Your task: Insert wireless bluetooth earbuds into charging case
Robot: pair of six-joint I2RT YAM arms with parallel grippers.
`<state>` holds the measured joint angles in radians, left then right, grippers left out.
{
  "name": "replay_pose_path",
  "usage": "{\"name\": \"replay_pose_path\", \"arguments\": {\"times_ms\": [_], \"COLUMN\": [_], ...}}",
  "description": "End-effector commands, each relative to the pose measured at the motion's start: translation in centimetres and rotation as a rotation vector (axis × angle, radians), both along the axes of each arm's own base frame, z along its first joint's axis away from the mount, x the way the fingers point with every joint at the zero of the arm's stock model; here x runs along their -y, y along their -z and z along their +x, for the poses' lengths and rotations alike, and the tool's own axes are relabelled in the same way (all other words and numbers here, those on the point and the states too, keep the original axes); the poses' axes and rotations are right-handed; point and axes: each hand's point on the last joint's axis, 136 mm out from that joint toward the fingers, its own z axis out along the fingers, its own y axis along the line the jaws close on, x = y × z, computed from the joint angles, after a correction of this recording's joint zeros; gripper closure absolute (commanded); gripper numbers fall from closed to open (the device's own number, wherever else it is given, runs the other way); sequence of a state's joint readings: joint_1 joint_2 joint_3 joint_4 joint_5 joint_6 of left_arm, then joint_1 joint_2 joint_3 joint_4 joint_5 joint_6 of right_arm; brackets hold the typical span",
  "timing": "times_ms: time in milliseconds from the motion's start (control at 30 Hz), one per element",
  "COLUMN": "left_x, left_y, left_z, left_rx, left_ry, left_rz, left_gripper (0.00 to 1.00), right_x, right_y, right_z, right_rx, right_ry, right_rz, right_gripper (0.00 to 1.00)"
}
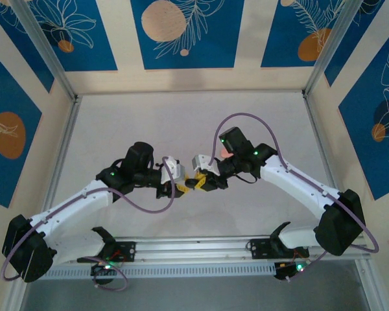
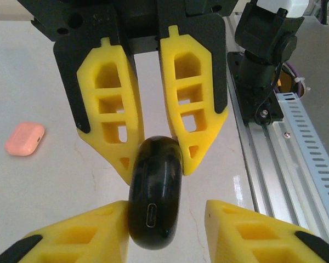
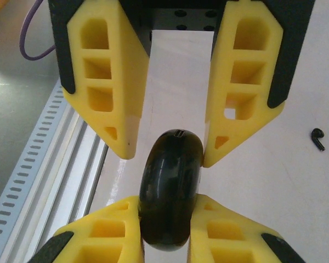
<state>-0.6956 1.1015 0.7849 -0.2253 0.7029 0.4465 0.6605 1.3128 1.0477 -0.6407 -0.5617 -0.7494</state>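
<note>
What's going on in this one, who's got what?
The two arms meet over the middle of the table. The right gripper is shut on a black case. The left gripper has its jaws open around the case's port end, with a gap on one side, not yet clamped. A pink case and a black earbud lie loose on the table.

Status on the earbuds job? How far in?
Done: nothing seated that I can see. In hand: right gripper clamps the closed black case; left gripper brackets it, jaws open. To do: a black earbud lies loose on the table; pink case sits apart, shut.
</note>
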Motion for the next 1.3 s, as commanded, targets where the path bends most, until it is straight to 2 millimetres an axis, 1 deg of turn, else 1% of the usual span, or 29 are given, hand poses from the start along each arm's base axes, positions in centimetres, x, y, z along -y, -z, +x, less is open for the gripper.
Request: {"name": "replay_pose_path", "arguments": {"times_ms": [0, 200, 367, 400, 500, 600, 700, 900, 1000, 1100, 1267], "left_x": [0.4, 0.4, 0.5, 0.5, 0.5, 0.6, 0.7, 0.7, 0.7, 0.8, 1.2], "left_y": [-1.5, -1.4, -1.6, -1.6, -1.7, -2.0, -2.9, -6.0, -7.5, -8.5, -10.2], "left_z": [-0.1, 0.0, 0.0, 0.0, 0.2, 0.9, 1.4, 2.2, 2.1, 1.9, 1.4], "left_rx": [0.015, 0.019, 0.022, 0.021, 0.022, 0.027, 0.033, 0.063, 0.075, 0.077, 0.069], "left_ry": [0.024, 0.018, 0.016, 0.014, -0.004, -0.051, -0.087, -0.152, -0.147, -0.122, -0.064], "left_rz": [-0.036, -0.035, -0.045, -0.047, -0.07, -0.127, -0.211, -0.436, -0.534, -0.598, -0.673], "left_gripper": [0.64, 0.68, 0.77, 0.8, 0.85, 0.87, 0.88, 0.9, 0.91, 0.91, 0.91], "right_x": [-0.8, -1.0, -1.0, -0.9, -0.6, 0.1, 1.1, 3.7, 4.6, 4.8, 4.3], "right_y": [-1.8, -2.3, -2.8, -2.8, -3.1, -3.5, -4.3, -6.8, -7.5, -8.0, -8.3], "right_z": [-0.1, -0.4, -0.4, -0.4, -0.1, 0.7, 1.5, 2.4, 2.2, 2.0, 1.6], "right_rx": [0.028, 0.034, 0.047, 0.05, 0.07, 0.074, 0.065, 0.025, 0.025, 0.012, -0.057], "right_ry": [-0.039, -0.045, -0.042, -0.039, -0.009, 0.056, 0.137, 0.264, 0.283, 0.285, 0.232], "right_rz": [0.056, 0.073, 0.092, 0.094, 0.107, 0.135, 0.194, 0.403, 0.495, 0.536, 0.558], "right_gripper": [0.82, 0.82, 0.81, 0.8, 0.7, 0.62, 0.55, 0.47, 0.45, 0.43, 0.43]}}
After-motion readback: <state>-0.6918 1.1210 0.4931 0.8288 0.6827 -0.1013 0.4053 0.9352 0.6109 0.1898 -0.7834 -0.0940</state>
